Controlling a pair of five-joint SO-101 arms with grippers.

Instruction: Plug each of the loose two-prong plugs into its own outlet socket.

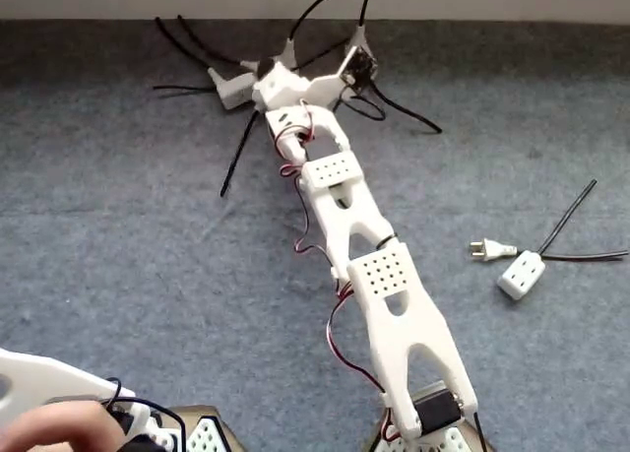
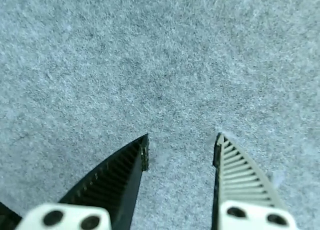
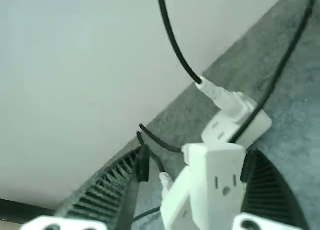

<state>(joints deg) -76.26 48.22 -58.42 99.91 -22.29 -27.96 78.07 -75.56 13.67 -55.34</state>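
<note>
My right gripper (image 3: 195, 160) is at the far side of the carpet, open around a white outlet block (image 3: 220, 182), with a white plug (image 3: 172, 200) pressed against the block's side between the fingers. Just beyond lies a second outlet block (image 3: 240, 127) with a corded plug (image 3: 220, 95) in it. In the high view this gripper (image 1: 261, 78) sits among a cluster of white blocks and black cords (image 1: 236, 157). A loose two-prong plug (image 1: 491, 248) lies beside a separate outlet block (image 1: 522, 275) at the right. My left gripper (image 2: 181, 140) hangs open over bare carpet.
Grey carpet (image 1: 118, 245) covers the whole floor, and a pale wall (image 3: 75, 64) rises behind the cluster. The right arm (image 1: 379, 270) stretches diagonally across the middle. A person's hand (image 1: 39, 427) rests by the left arm (image 1: 59, 383) at the near left corner.
</note>
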